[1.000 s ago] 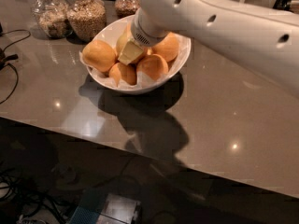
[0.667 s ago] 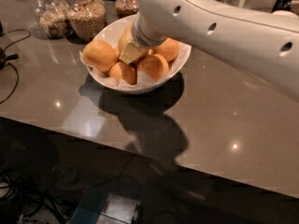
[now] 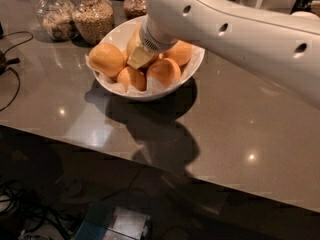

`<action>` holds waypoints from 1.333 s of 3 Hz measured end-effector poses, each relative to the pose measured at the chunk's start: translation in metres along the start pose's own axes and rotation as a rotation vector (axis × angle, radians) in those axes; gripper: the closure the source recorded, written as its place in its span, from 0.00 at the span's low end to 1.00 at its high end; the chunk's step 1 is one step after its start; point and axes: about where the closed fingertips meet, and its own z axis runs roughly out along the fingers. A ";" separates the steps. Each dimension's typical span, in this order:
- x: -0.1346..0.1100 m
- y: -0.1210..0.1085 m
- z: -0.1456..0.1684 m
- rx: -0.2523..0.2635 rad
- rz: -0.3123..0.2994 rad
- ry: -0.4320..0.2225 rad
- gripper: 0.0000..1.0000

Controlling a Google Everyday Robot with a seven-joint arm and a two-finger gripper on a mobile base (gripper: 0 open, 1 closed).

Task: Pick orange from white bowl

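Observation:
The white bowl point(image 3: 116, 35) stands on the grey counter, lined with white paper and holding several oranges. My gripper point(image 3: 139, 58) reaches down into the middle of the bowl from the upper right, among the fruit. A paler, yellower orange point(image 3: 132, 40) sits right behind the gripper, touching it and partly hidden by it. Deeper-orange fruits lie at the left point(image 3: 106, 59), the front point(image 3: 132, 78), the front right point(image 3: 166, 71) and the back right point(image 3: 180, 52). The wide white arm point(image 3: 235, 31) covers the bowl's back right rim.
Three glass jars of grains point(image 3: 94, 18) stand behind the bowl at the back left. Black cables point(image 3: 11, 74) lie on the counter at the far left. The counter's front edge point(image 3: 150, 165) runs across the lower part of the view, with the floor, cables and a box below.
Almost nothing has changed. The gripper stays low in the bowl among the fruit, and the oranges have not visibly moved.

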 end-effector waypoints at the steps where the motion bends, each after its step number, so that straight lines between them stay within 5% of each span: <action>1: -0.005 0.006 0.001 -0.047 -0.015 -0.011 1.00; 2: -0.028 0.024 -0.002 -0.215 -0.043 -0.043 1.00; 3: -0.048 0.038 -0.042 -0.356 -0.138 -0.092 1.00; 4: -0.045 0.044 -0.049 -0.388 -0.217 -0.086 1.00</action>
